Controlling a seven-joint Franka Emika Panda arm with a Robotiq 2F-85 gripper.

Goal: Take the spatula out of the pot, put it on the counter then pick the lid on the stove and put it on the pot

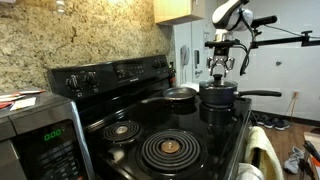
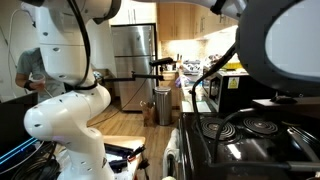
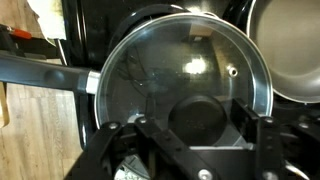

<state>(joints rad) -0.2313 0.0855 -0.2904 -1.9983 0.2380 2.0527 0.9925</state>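
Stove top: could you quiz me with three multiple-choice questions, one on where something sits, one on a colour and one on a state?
1. Where is the glass lid? A on the pot; B in a sink; C on a chair.
2. The stove is: A white; B black; C red.
3. The frying pan is: A covered; B overturned; C uncovered.
Answers: A, the lid's metal rim rings the pot's mouth in the wrist view. B, its body is black. C, its silvery inside shows.
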